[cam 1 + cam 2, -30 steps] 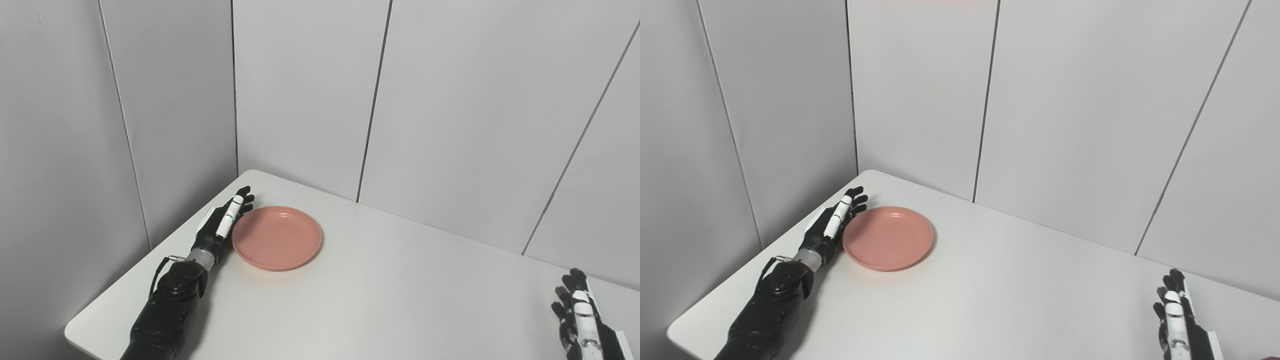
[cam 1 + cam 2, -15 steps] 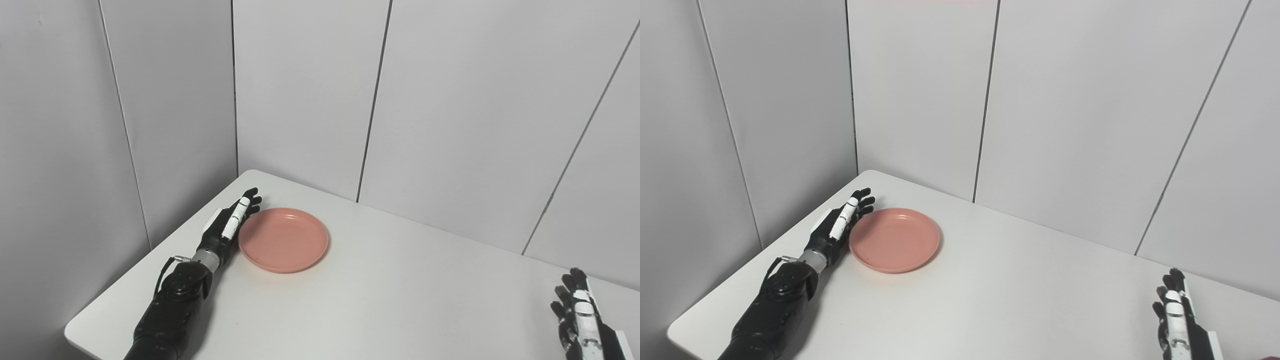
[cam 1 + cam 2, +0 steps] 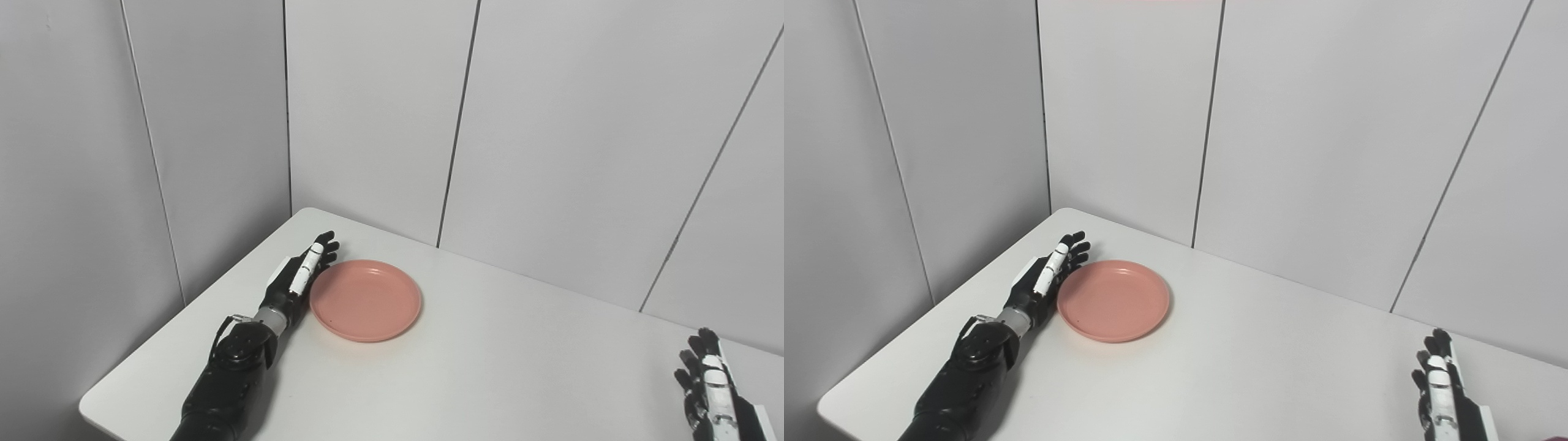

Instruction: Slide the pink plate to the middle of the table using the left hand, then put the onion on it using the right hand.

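Where left hand [image 3: 298,279] is edge-on, pink plate [image 3: 365,299] touches alongside.

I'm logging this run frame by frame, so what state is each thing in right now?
pink plate: upright and empty on the table, left of the middle.
left hand: open, fingers straight, set edge-on against the plate's left rim.
right hand: open, holding nothing, at the table's right end.
table: white, carrying the plate.
onion: not in view.
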`<action>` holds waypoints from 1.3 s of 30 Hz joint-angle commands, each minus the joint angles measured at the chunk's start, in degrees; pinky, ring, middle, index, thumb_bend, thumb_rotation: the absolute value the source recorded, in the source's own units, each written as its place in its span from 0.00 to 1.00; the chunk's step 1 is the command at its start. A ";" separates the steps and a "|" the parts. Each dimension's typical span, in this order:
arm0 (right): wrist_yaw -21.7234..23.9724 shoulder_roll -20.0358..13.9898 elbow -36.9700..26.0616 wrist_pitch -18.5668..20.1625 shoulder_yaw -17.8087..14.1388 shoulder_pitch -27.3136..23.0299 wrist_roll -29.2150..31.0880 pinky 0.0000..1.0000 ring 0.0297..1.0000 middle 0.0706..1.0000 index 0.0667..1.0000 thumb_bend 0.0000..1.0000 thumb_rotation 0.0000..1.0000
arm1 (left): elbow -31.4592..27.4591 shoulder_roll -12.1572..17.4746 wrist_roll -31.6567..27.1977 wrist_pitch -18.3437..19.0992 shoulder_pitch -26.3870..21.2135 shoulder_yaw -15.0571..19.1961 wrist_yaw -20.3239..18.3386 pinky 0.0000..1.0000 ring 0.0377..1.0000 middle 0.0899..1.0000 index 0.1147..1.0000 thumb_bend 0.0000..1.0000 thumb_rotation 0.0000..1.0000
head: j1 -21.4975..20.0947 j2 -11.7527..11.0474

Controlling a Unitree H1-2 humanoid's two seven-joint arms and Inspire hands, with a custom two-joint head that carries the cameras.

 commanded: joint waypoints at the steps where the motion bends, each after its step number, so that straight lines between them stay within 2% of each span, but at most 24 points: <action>1: -0.28 0.42 -2.21 0.52 -0.15 -1.94 0.21 1.00 1.00 1.00 1.00 0.06 1.00 | -0.51 0.42 0.55 -0.71 -3.34 -0.58 0.25 0.96 0.94 0.93 0.92 0.58 1.00 | -0.18 0.17; 6: -0.63 0.45 -2.17 0.81 -0.14 -1.94 -0.03 1.00 1.00 1.00 1.00 0.07 1.00 | 0.85 -0.26 1.11 -1.99 -4.14 -1.60 0.28 0.95 0.94 0.93 0.91 0.58 1.00 | -0.81 0.41; 18: -0.14 0.07 1.05 -2.64 -0.35 -2.32 -0.01 1.00 1.00 1.00 1.00 0.09 1.00 | 1.23 -1.99 0.15 -1.09 -4.74 -2.64 -0.70 0.95 0.93 0.93 0.91 0.58 1.00 | -2.68 1.13; 39: 0.61 -0.30 8.34 -9.98 -1.20 -3.07 0.50 1.00 1.00 1.00 1.00 0.25 1.00 | 0.66 -5.30 0.00 -1.52 -5.10 -4.48 -1.96 0.93 0.92 0.92 0.90 0.58 1.00 | -5.11 2.22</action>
